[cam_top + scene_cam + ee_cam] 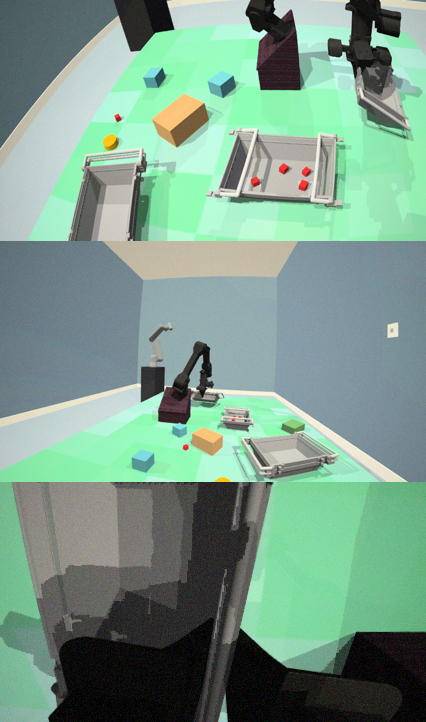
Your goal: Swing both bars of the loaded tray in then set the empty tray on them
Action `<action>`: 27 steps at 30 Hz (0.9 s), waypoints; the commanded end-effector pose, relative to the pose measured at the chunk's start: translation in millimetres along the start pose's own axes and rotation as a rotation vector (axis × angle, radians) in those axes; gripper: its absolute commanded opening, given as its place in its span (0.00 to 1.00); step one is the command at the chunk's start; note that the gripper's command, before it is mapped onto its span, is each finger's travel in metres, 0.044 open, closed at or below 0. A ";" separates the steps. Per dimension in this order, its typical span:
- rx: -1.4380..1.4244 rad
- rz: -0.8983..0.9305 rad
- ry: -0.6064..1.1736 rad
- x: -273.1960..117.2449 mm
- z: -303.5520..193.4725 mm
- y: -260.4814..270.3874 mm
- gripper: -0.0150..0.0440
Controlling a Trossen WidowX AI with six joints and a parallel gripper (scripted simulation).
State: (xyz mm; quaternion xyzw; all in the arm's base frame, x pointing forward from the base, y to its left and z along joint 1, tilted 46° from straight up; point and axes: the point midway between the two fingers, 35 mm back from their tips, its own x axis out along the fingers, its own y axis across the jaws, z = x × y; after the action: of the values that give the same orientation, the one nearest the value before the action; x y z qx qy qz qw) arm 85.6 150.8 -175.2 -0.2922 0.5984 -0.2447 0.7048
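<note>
The loaded grey tray (284,137) (236,426) stands in the middle of the green mat with several small red blocks (283,168) inside. Its left bar (249,165) and right bar (317,167) both lie across its top, near the two ends. My gripper (362,73) (203,392) (220,626) is shut on the long wall of the empty tray (388,104) (209,397) (95,557). It holds that tray tilted above the mat, behind and to the right of the loaded tray. The tray fills the left of the wrist view.
A dark purple wedge block (279,65) carries the arm's base. An orange box (181,119), two blue cubes (154,77) (221,83), a loose red cube (117,117) and a yellow disc (110,142) lie to the left. A third grey tray (107,191) stands front left; a green block (293,426) lies beside the mat edge.
</note>
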 end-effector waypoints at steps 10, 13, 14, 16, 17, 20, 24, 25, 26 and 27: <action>0.011 0.028 -0.001 -39.1 14.9 44.9 0.25; 0.011 0.028 -0.001 -47.7 17.8 52.5 0.25; 0.011 0.029 -0.001 -50.6 18.7 54.9 0.25; 0.011 0.029 -0.001 -56.4 20.5 59.7 0.25; 0.011 0.029 -0.001 -59.4 21.4 61.9 0.25; 0.011 0.030 -0.001 -68.2 24.0 68.4 0.25; 0.011 0.031 -0.001 -80.1 27.2 76.3 0.25; 0.011 0.031 -0.001 -83.1 27.9 78.2 0.25; 0.011 0.031 -0.001 -86.1 28.7 80.0 0.25; 0.011 0.031 -0.001 -89.1 29.4 81.7 0.25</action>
State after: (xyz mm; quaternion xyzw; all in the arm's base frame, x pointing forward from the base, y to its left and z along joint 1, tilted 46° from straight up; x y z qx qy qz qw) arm 99.1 255.6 -170.4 -0.2897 0.5991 -0.2437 0.7055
